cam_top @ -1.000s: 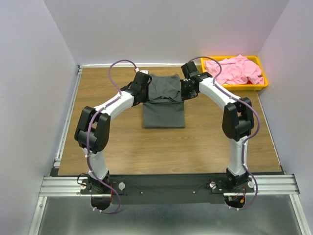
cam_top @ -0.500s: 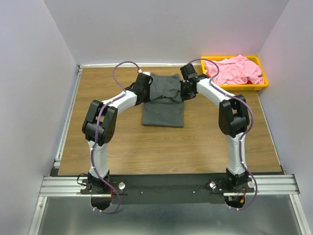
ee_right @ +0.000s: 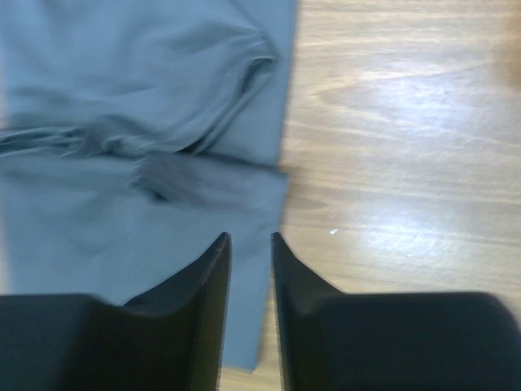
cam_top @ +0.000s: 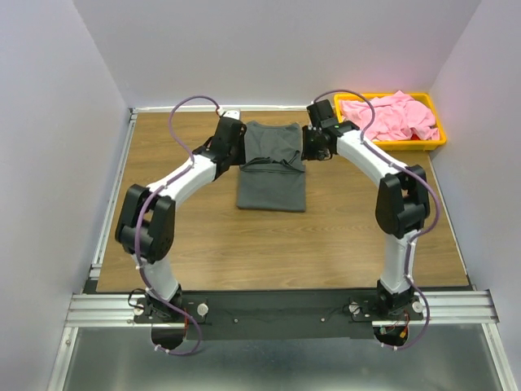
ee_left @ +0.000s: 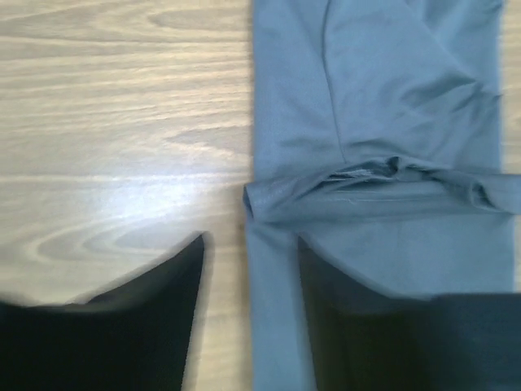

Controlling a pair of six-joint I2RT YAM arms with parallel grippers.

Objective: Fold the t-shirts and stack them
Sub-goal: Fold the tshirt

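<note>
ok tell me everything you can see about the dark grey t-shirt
The dark grey t-shirt is plain, soft, matte cloth, folded into a narrow rectangle. It lies flat on the wooden table, toward the far middle. A bunched ridge of seam crosses it partway down, where the top portion is folded over the rest, and shallow wrinkles fan out above it. The left gripper straddles its left edge and the right gripper its right edge, both with fingers apart. Neither touches the cloth.

grey t-shirt: matt cloth | table: glossy wood | tray: smooth plastic
</note>
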